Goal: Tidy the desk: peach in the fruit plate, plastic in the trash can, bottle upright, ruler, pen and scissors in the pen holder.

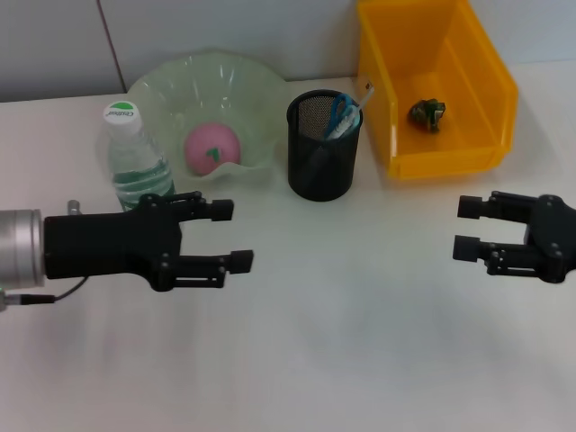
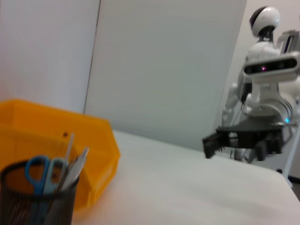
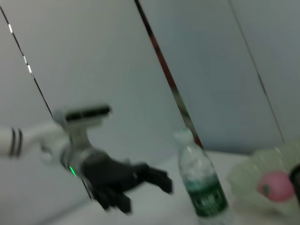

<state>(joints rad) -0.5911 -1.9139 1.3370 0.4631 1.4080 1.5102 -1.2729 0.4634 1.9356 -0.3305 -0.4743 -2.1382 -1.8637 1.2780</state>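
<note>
The crumpled item [image 1: 427, 112] in the yellow bin [image 1: 468, 54] is too small to be identified. The writing on the upright bottle [image 1: 133, 162] cap cannot be read. The left hand [image 1: 229, 236] and right hand [image 1: 466, 227] are held open and empty above the counter [image 1: 342, 324]. The peach [image 1: 212, 148] is seen in the plate [image 1: 171, 81]; scissors [image 1: 342, 110] are kept in the holder [image 1: 322, 166].
</note>
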